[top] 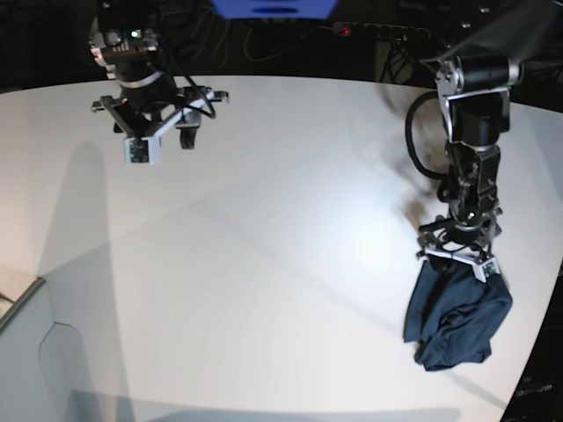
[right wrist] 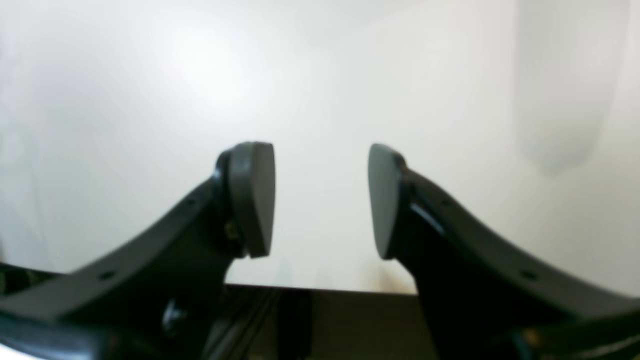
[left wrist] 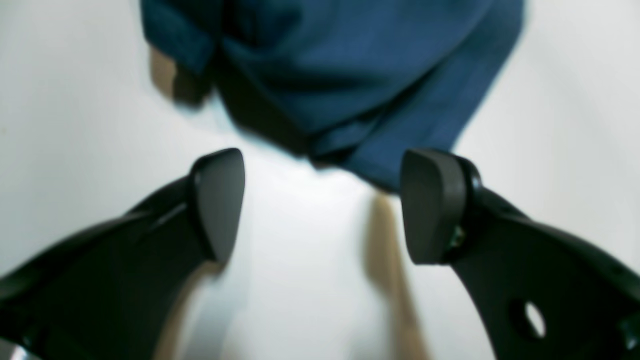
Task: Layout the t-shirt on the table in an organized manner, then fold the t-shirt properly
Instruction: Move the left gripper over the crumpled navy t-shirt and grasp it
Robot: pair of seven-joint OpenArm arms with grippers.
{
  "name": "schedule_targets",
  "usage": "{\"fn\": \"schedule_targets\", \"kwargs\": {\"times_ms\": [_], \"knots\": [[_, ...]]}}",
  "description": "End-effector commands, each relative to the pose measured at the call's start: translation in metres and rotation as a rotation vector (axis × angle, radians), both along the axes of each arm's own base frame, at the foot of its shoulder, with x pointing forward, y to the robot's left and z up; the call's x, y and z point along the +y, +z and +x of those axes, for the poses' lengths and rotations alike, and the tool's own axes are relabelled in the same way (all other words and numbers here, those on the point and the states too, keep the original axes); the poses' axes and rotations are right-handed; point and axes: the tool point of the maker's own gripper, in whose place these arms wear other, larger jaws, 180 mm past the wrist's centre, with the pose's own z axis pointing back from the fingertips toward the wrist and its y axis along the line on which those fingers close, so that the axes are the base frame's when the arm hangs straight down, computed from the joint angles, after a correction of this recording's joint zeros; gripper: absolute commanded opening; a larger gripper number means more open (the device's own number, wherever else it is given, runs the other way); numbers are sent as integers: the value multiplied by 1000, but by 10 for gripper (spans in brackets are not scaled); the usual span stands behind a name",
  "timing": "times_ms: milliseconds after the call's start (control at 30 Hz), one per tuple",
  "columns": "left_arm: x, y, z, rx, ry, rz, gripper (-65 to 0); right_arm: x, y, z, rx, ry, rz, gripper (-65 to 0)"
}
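The t-shirt [top: 457,318] is a dark navy cloth lying in a crumpled heap on the white table [top: 281,220], near its right edge in the base view. My left gripper [top: 459,262] hangs just above the heap's far end. In the left wrist view the left gripper [left wrist: 322,205] is open with nothing between its black pads, and the t-shirt [left wrist: 350,75] lies just beyond the fingertips. My right gripper [top: 167,123] is far off at the table's back left. It stands open and empty over bare table [right wrist: 320,75] in the right wrist view, right gripper [right wrist: 321,200].
The table's curved edge [top: 528,352] runs close beside the shirt on the right. A pale panel [top: 35,352] sits at the front left corner. Dark cables and gear [top: 264,35] lie behind the table.
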Motion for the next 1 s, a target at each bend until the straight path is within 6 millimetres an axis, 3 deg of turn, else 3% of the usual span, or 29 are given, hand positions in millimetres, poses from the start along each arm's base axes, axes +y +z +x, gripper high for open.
{"fn": "schedule_targets", "kwargs": {"times_ms": [0, 333, 400, 500, 667, 800, 967], "knots": [[7, 23, 21, -74, 4, 32, -183, 0, 7, 3, -31, 2, 0, -348], [5, 18, 31, -106, -4, 100, -195, -2, 6, 1, -24, 9, -10, -348], [-1, 22, 37, -114, -19, 105, -238, -3, 5, 0, -23, 11, -13, -348], [-7, 25, 41, -118, -38, 113, -359, -6, 5, 0, -20, 20, -25, -348], [-10, 38, 55, -144, -39, 110, -650, -7, 1, -3, 8, 23, -30, -348], [-14, 38, 56, -146, -37, 96, -650, -7, 0, -3, 25, 23, -31, -348], [-48, 25, 41, -158, -68, 63, -649, -7, 3, 3, 12, 23, -31, -348]]}}
